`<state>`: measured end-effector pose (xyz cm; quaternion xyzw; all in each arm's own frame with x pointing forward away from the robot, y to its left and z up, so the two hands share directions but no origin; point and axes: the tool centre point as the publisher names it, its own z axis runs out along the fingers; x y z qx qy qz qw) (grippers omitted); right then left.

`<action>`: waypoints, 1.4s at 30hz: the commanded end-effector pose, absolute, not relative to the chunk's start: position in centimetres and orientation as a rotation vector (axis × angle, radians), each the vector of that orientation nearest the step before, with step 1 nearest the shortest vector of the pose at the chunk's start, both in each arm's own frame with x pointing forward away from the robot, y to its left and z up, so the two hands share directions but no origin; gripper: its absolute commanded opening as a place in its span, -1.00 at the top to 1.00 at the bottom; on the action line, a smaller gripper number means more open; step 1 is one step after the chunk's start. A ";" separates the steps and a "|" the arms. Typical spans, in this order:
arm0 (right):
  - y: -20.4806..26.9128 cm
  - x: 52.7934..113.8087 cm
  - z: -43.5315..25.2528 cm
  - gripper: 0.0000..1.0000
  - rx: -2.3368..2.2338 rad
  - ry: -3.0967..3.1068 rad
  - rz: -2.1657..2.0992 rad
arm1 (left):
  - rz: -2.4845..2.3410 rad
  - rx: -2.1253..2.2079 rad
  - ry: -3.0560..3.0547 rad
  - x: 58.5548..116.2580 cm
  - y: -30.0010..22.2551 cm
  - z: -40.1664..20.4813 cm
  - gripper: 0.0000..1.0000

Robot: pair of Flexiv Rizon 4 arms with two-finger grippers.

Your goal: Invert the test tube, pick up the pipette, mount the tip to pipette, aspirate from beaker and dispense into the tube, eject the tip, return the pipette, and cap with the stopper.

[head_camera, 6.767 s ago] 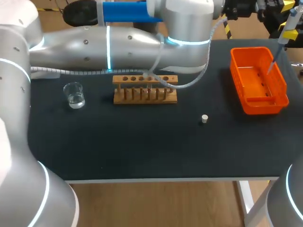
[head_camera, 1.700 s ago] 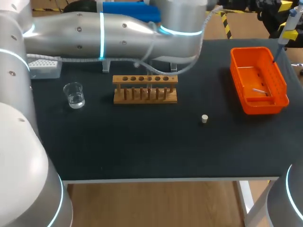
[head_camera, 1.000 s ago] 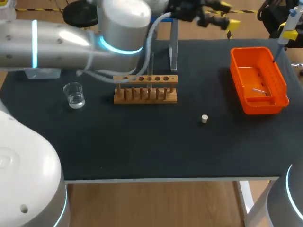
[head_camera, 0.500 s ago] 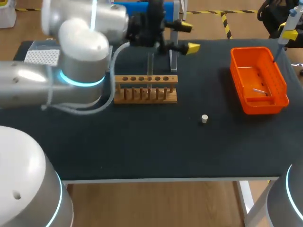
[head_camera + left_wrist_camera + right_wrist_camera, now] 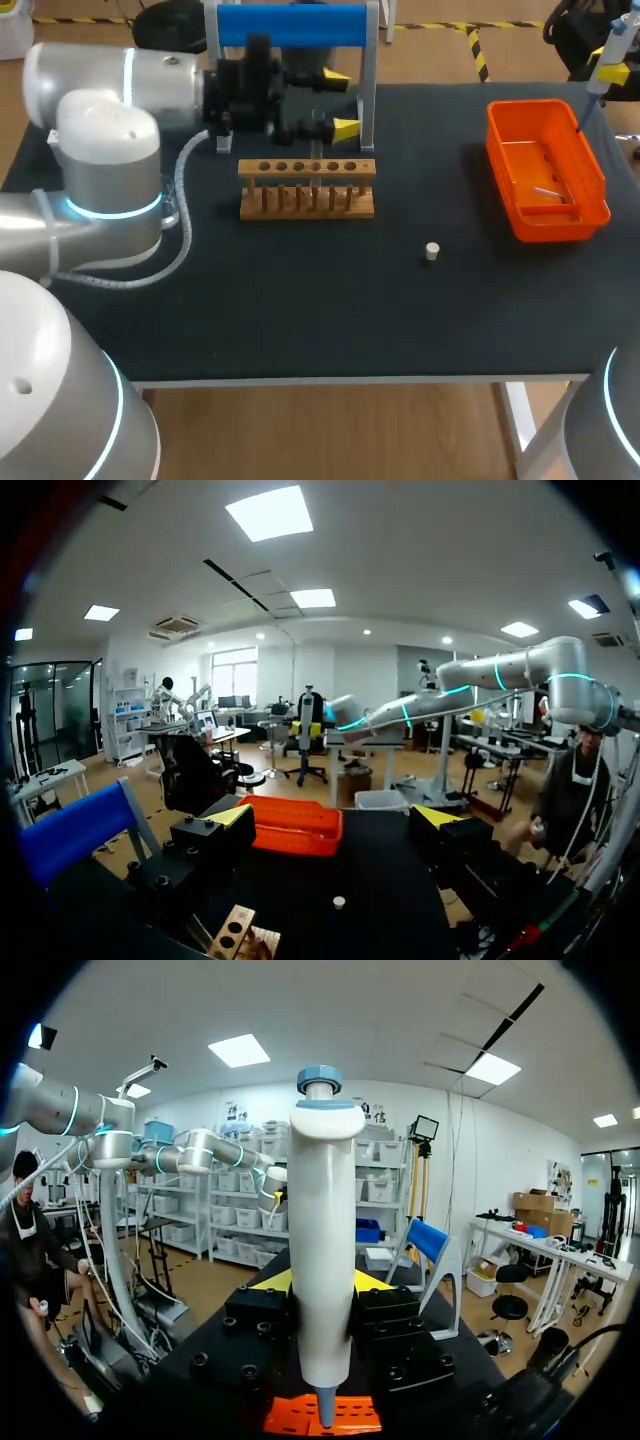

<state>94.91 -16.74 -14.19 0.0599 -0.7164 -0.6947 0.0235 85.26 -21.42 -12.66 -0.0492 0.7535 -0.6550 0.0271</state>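
- Test tube (image 5: pixel 317 152): faint clear tube standing upright in the wooden rack (image 5: pixel 306 188), in a hole right of the rack's middle. The rack sits left of table centre.
- Blue-topped stand (image 5: pixel 290 25): at the table's back edge, directly behind the rack.
- Left gripper (image 5: pixel 340 101): the arm comes in from the left and the gripper hangs just behind and above the rack. Its fingers are spread wide with nothing clamped. One yellow tip is near the tube's upper end; contact cannot be made out.
- Left wrist view: the two yellow tips stand far apart. Ahead between them lie the orange bin (image 5: pixel 295 825) and the small stopper (image 5: pixel 339 902), with a corner of the rack just under the fingers.
- Stopper (image 5: pixel 431 251): small white plug, lying alone on the dark table (image 5: pixel 300 300), right of the rack and nearer the front.
- Orange bin: right side of the table, with a thin clear tip (image 5: pixel 546 192) lying inside.
- Pipette (image 5: pixel 612 50): held upright at the far right, above the bin's back corner.
- Right gripper (image 5: pixel 322 1282): fingers clamped on the pipette's white barrel from both sides, nozzle pointing down over the bin.
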 end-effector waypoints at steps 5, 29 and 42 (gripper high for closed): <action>-16.8 94.9 -14.1 1.00 0.186 -2.220 -2.147 | -2.032 -0.146 2.275 84.4 -18.4 -12.6 -1.00; -16.8 94.9 -14.1 1.00 0.186 -2.220 -2.147 | -2.023 -0.192 2.207 84.8 -18.4 -12.5 -1.00; -16.8 94.9 -14.1 1.00 0.186 -2.220 -2.147 | -2.010 -0.244 2.202 84.8 -18.4 -12.5 -1.00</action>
